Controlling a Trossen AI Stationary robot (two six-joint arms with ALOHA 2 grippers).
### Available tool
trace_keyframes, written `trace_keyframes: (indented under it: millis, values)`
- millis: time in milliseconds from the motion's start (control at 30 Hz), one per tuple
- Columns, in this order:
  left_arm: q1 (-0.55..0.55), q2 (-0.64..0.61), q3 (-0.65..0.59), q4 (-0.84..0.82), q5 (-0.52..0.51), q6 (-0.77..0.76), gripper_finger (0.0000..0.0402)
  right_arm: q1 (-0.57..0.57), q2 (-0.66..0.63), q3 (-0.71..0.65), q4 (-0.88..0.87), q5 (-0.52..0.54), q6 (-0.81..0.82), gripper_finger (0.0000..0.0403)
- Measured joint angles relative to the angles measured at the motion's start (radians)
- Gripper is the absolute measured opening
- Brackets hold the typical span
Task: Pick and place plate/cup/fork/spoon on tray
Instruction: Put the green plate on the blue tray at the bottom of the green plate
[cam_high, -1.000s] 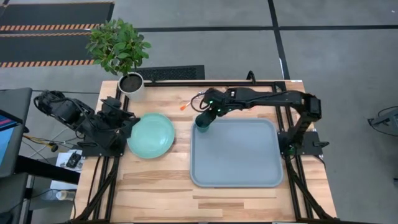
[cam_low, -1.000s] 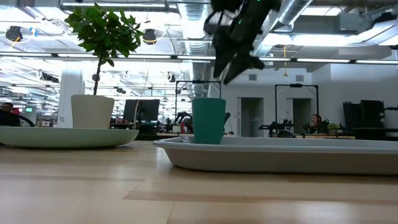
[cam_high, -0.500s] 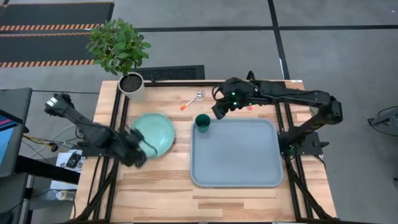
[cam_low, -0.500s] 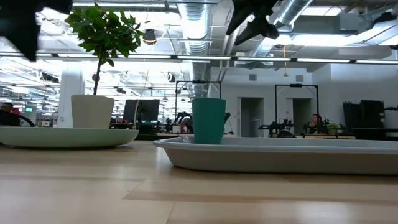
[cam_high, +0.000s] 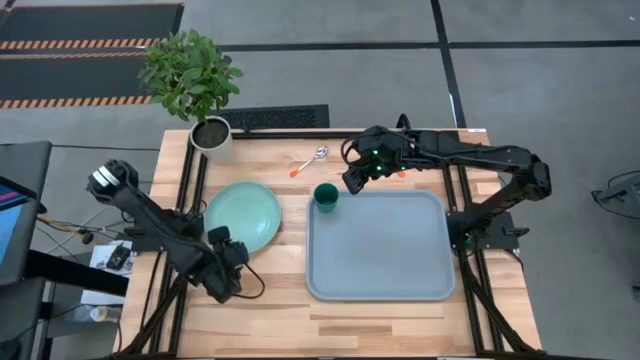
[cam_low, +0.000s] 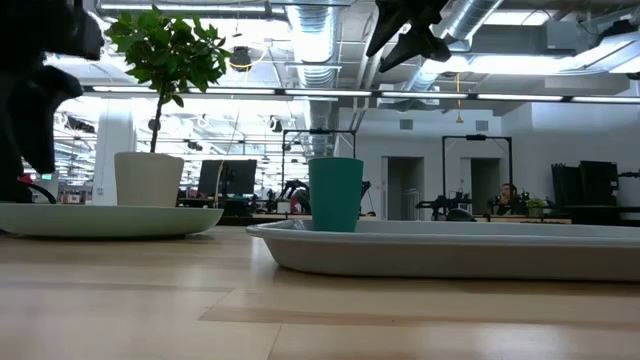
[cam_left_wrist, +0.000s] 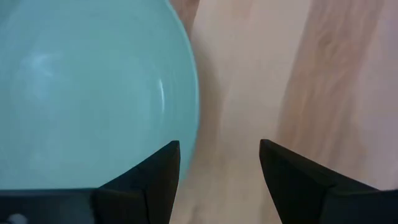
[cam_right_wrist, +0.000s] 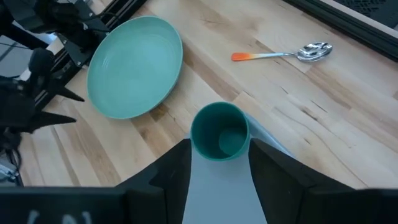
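The mint-green plate (cam_high: 243, 216) lies flat on the table left of the tray (cam_high: 400, 270). The dark-green cup (cam_high: 325, 196) stands upright on its base in the tray's far left corner. The spoon (cam_high: 312, 159) lies on the table beyond the cup. The fork does not show clearly. My left gripper (cam_high: 227, 266) is open and empty just off the plate's near rim; the left wrist view (cam_left_wrist: 219, 168) shows the plate (cam_left_wrist: 87, 93) beside it. My right gripper (cam_high: 354, 181) is open and empty, raised above and just beyond the cup (cam_right_wrist: 219, 130).
A white plant pot (cam_high: 211, 134) with a leafy plant stands at the table's far left corner. A small orange bit (cam_high: 402, 172) shows beside the right arm. Most of the tray's floor (cam_right_wrist: 217, 193) is bare. Bare wood lies near the front edge (cam_high: 330, 325).
My left gripper has swung from the plate's left side toward the table's near edge, past the plate's near rim. My right gripper has risen away from the cup and drawn back a little toward the far right. The cup stays upright on the tray.
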Motion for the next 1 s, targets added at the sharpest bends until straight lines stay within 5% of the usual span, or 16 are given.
trace_keyframes:
  millis: [267,467,1000]
  values:
    - [0.003,0.173,0.0,-0.003,0.016,0.031,0.0205,0.0,0.0,0.0,0.0,0.0,-0.002,0.0184]
    - [0.02,0.241,0.003,-0.01,0.063,-0.023,0.0153,0.022,0.0,0.0,0.0,0.0,-0.022,0.0178]
    - [-0.009,0.007,0.048,-0.011,0.06,-0.057,0.0008,0.059,0.0,0.0,-0.026,0.0,-0.039,0.0174]
